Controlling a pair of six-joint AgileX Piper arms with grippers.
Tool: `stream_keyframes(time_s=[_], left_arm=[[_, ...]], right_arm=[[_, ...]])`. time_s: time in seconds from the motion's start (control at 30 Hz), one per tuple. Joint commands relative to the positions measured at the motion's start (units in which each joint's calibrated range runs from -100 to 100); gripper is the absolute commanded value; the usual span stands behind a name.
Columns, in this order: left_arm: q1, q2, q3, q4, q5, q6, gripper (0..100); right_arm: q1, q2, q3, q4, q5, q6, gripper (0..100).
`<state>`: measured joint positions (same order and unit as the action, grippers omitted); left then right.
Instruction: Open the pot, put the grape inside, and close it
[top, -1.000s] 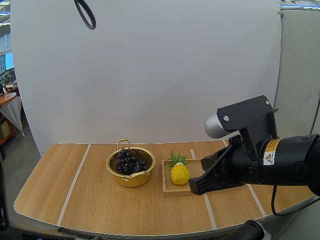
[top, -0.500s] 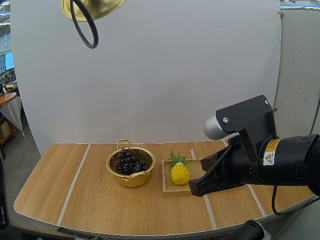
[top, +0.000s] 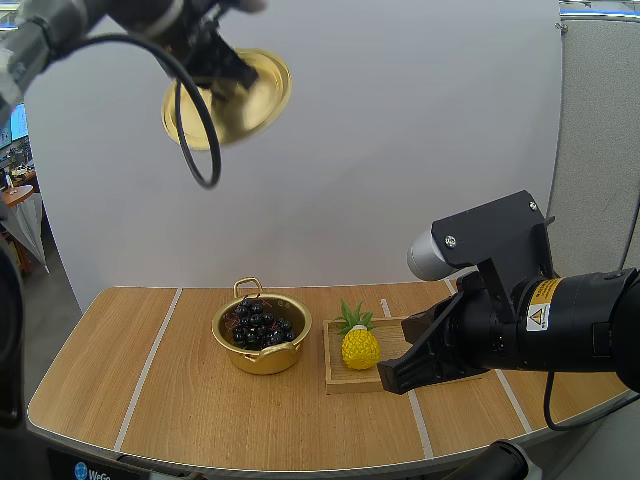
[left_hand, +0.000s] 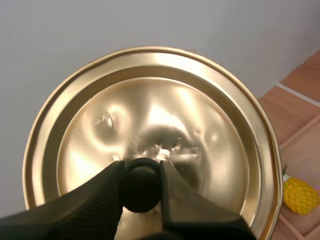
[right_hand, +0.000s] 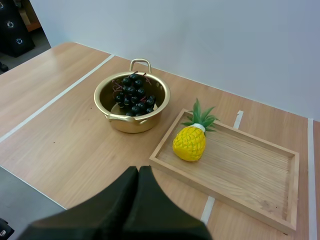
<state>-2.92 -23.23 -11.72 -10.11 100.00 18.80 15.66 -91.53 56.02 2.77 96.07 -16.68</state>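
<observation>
High above the table (top: 190, 400), the left gripper (left_hand: 141, 175) is clamped on the black knob (left_hand: 141, 192) of the gold lid (left_hand: 165, 110). One ribbed finger presses against each side of the knob, and the lid's shiny knob-side face is turned toward the wrist camera. In the high view the lid hangs tilted in the air, well above the pot (top: 262, 352) and touching nothing on the table. The pot stands uncovered on the table, with one loop handle at its far rim and one at its near rim. The grapes (top: 260, 325), a dark bunch, lie inside the pot and cover its bottom. Just beside the pot, on its right, lies the wooden tray (right_hand: 250, 192), apart from the pot. A yellow pineapple (right_hand: 190, 144) with green leaves sits in the tray at the end nearest the pot. The right gripper (right_hand: 138, 172) holds nothing: its two black fingers lie together as one dark wedge. It hovers at the near side of the tray, close to the pineapple and well apart from the pot. The grapes are in place in the pot, and the lid is off it, held by the left gripper.
</observation>
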Motion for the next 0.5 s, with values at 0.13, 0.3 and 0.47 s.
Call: stream_keyframes(time_s=[0.13, 0.3, 0.47], left_arm=[[-0.21, 5.0, 14.5, -3.8, 0.0, 3.3, 0], [-0.21, 8.3, 22.1, -3.9, 0.0, 5.2, 0], [-0.21, 10.5, 29.8, -4.3, -7.7, 7.7, 0]], right_arm=[[-0.2, -0.6, -0.1, 0.0, -0.4, -0.5, 0], [-0.2, -0.6, -0.1, 0.0, -0.4, -0.5, 0], [-0.2, -0.6, -0.1, 0.0, -0.4, -0.5, 0]])
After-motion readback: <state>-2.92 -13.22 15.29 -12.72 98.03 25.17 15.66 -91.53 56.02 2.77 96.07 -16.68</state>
